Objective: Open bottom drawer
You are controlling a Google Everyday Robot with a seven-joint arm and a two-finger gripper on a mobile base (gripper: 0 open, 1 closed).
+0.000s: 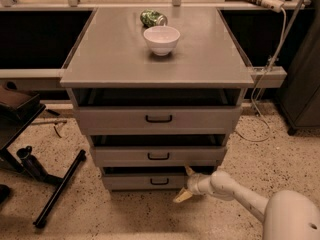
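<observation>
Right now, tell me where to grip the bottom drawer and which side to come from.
Grip the black bar handle at the centre of the bottom drawer front, coming straight in from the front. The bar lies horizontal, so closing on it from above and below should suit. The tool is open, low at the front's right end, right of the handle.

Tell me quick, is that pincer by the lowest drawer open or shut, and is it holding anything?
Pincer: open, fingers spread at the right end of the bottom drawer, holding nothing.
</observation>
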